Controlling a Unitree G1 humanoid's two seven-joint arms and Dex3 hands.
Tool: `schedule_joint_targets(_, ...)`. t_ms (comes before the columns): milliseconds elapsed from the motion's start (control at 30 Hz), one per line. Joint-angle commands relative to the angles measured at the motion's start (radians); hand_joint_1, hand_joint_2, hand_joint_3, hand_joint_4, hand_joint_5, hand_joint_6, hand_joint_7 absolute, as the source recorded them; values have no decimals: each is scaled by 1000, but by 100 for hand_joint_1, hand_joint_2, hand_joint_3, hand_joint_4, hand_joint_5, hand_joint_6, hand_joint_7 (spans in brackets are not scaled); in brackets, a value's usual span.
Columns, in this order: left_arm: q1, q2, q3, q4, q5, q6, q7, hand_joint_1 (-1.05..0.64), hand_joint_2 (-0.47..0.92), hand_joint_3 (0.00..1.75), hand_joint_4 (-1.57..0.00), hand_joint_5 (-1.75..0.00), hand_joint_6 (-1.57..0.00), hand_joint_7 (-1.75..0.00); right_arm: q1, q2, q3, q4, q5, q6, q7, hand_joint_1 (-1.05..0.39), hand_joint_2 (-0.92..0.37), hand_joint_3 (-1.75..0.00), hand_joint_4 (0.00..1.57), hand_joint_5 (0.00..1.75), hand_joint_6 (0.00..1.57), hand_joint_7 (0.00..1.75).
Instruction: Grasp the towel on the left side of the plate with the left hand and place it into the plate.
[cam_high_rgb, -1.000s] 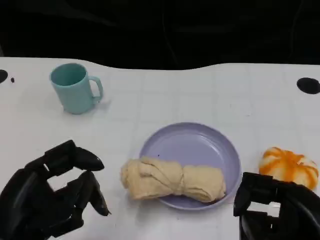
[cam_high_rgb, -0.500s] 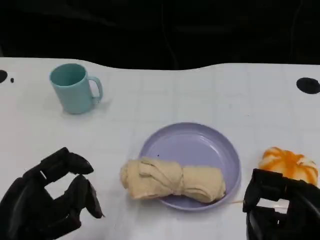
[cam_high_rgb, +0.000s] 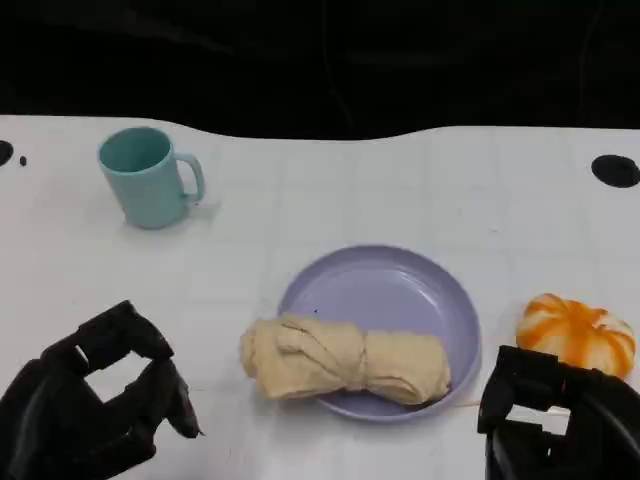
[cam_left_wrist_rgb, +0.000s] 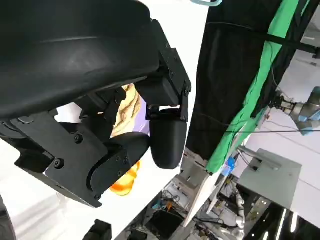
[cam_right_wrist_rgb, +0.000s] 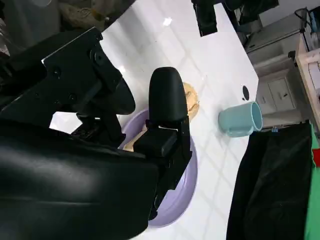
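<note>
Finishing this step well looks a matter of clearing the left hand (cam_high_rgb: 95, 415) away without brushing the towel (cam_high_rgb: 345, 360), and perhaps of nudging the roll further in. That hand sits nearest the camera, well to the left of the lavender plate (cam_high_rgb: 400, 290), holding nothing, with its fingers curled together. The right hand (cam_high_rgb: 560, 425) sits low to the right of the plate; its fingers are too hidden to tell whether they are apart or together, and nothing appears in it. The beige rolled towel lies across the plate's left rim, its right part inside the dish and its left end overhanging onto the white table (cam_high_rgb: 350, 190), so the placing seems mostly done but not tidy. The rest of the plate holds nothing else. Just right of the plate sits a small orange-and-white pumpkin (cam_high_rgb: 578, 335). Far behind and left of the plate stands a teal mug (cam_high_rgb: 148, 178), upright, its handle toward the plate and nothing visible inside.
</note>
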Motion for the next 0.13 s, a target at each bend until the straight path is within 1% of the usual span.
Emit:
schedule_joint_targets(33,8,24,16,18,-8,-12,-17,-11,48,127,-88,-170,-86,-142,1,1,2,-12,-7,-3,-12,2,-50,-143,82,175,69,162)
schedule_joint_targets(133,7,30,21,26,-17,-11,-26,-11,47,128,-87,-170,-85,-143,1,3,5,-11,-5,-8,-11,2,-50,-143,82,175,69,162)
